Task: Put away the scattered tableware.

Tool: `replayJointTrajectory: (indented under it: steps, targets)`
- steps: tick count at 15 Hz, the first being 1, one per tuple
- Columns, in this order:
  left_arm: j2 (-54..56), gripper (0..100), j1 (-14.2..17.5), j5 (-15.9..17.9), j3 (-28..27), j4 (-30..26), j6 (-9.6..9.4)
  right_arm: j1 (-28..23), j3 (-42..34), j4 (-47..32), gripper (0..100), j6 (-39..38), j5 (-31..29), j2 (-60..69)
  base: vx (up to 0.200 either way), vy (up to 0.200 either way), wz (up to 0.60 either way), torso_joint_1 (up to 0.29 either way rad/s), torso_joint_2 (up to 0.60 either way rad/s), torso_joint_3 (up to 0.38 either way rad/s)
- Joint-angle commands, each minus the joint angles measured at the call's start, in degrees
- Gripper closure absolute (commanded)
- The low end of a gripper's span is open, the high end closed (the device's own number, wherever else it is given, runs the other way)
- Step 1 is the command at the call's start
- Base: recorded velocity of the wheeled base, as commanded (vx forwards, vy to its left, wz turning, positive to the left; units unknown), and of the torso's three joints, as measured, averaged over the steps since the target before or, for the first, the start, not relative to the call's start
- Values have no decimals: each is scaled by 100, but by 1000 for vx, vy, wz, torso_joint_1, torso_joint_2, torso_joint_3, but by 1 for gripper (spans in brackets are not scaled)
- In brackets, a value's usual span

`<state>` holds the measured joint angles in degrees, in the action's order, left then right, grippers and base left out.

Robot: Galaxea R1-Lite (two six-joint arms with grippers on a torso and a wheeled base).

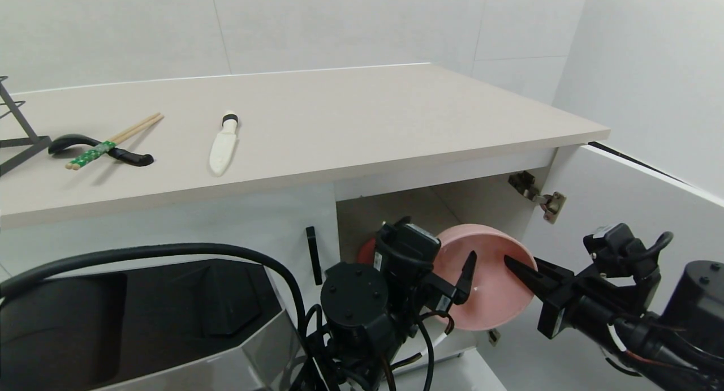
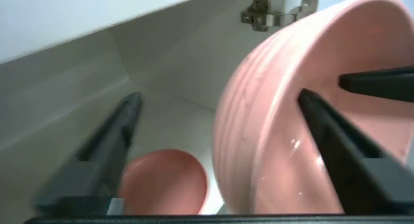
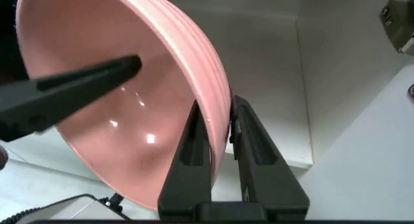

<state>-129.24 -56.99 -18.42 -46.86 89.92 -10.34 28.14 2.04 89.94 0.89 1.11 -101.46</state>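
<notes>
Right wrist view puts the right pincer (image 3: 217,111) shut tight on the rim of the bowl (image 3: 129,75), with one finger inside the wall and one outside. The bowl hangs tipped on its side in the open mouth of the cabinet (image 1: 396,210), apparently off the cabinet floor. The left pincer (image 2: 218,104) stands wide. One finger reaches into the bowl's hollow and the other sits outside its ribbed wall, gripping nothing.

The step looks like setting the bowl down inside the cabinet, perhaps with a hand-over between arms. To do it well:

- Hold the right clamp firm until the bowl either rests on the cabinet floor or the left pincer has closed on the wall. A rim pinch on a tilted bowl can let it swing.
- Level the bowl before lowering it.
- Steer it under the hinge (image 1: 534,193) at the cabinet's top corner and away from the open door (image 1: 622,193).
- Land it squarely on or beside the dish (image 2: 162,182) already lying deep on the cabinet floor.

Left wrist view gives that dish plainly, round and open, while the head view offers just a red sliver of it behind the left arm. Head view adds the counter (image 1: 367,119) above the cabinet, where chopsticks (image 1: 121,135) lie across a spoon (image 1: 73,142), with a knife (image 1: 223,147) near them.
</notes>
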Motion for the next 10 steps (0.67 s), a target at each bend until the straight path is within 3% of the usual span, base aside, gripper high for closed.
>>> replayJointTrajectory:
  steps: [1,4,5,6,7,10]
  targets:
    - [136,0,-31,84,116,8,23,-89,-1,6,100,-1,-5,-58,0,0,0,0,0,0]
    - [690,0,48,928,933,8,137,-300,16,6,100,-1,-5,-190,0,0,0,0,0,0]
    - [690,0,48,928,933,8,137,-300,16,6,100,-1,-5,-190,0,0,0,0,0,0]
    - [1050,0,144,1279,1364,8,313,-388,7,6,100,-1,-5,-234,0,0,0,0,0,0]
    - [1173,0,180,1411,1513,8,331,-414,-1,6,100,-1,-5,-269,0,0,0,0,0,0]
    - [1789,0,461,2387,2260,8,331,-590,-81,6,100,-1,-5,-401,0,0,0,0,0,0]
